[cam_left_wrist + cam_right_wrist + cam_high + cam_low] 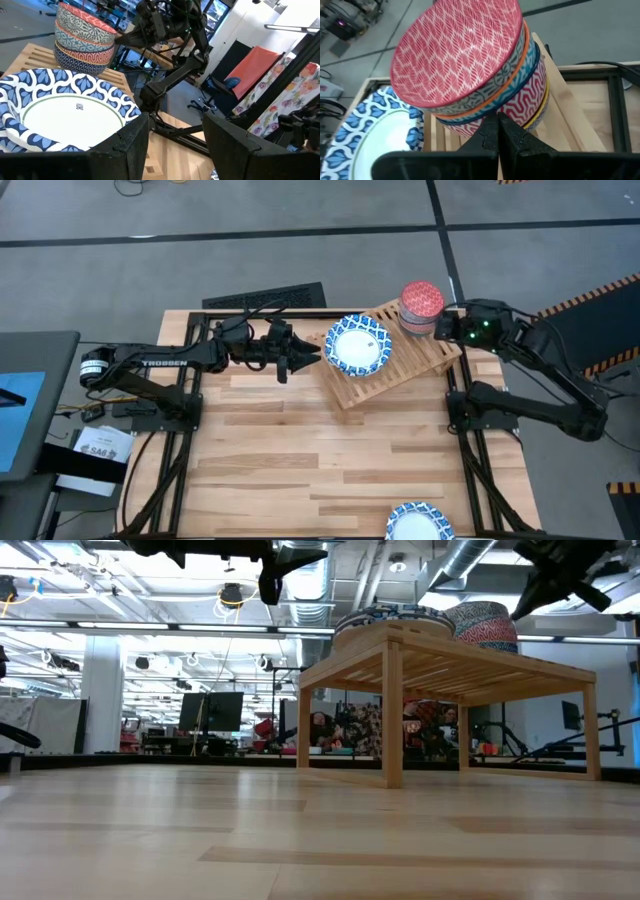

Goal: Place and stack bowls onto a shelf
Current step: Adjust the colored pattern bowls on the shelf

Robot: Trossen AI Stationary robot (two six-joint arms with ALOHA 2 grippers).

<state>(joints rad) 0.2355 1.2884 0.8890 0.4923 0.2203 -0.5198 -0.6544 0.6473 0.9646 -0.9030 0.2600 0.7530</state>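
A wide blue-and-white bowl (357, 345) sits on its base on the slatted wooden shelf (405, 370), at the shelf's left end. A stack of small patterned bowls (421, 308), a red one on top, stands at the shelf's far right end. My left gripper (314, 357) hangs level and open just left of the wide bowl's rim (127, 107), which lies beside its fingers, not between them. My right gripper (498, 131) is shut, slanting down close to the stack's right side (520, 107). A second blue-and-white bowl (420, 522) lies at the table's near edge. My right gripper's shut fingertips (498, 120) stand right by the lower bowls of the stack, coming from the table's right. I cannot tell whether they touch it.
The shelf (450, 660) stands on legs at the table's far side, turned at a slant. Bare wooden tabletop (330, 450) stretches from the shelf to the near edge. A black keyboard-like thing (265, 297) lies past the far edge.
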